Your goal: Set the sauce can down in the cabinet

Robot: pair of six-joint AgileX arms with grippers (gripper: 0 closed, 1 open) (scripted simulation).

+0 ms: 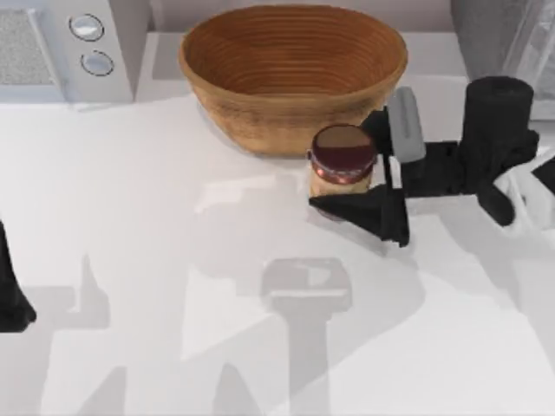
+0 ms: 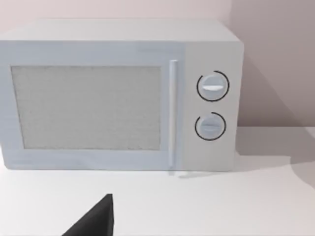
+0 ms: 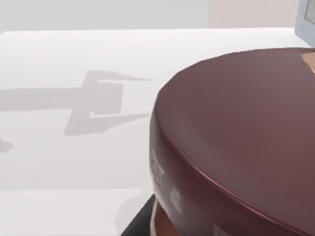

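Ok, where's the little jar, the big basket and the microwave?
sauce can point(image 1: 343, 149): top view, on its maroon lid.
basket point(image 1: 260, 108): top view, on its woven outer wall.
microwave point(image 2: 86, 107): left wrist view, on its door window.

We see a small round sauce can point(image 1: 343, 162) whose dark maroon lid is smooth and glossy, catching a soft sheen in our right wrist view point(image 3: 236, 137); its orange-yellow label looks like matt paper. Behind it, the big oval brown basket point(image 1: 293, 74) looks woven, with fine ribbed coils and a dull finish. The white tabletop point(image 1: 156, 225) is smooth and matt. Our light grey box-shaped microwave point(image 2: 118, 93) looks like matt plastic, with a grainy door panel.
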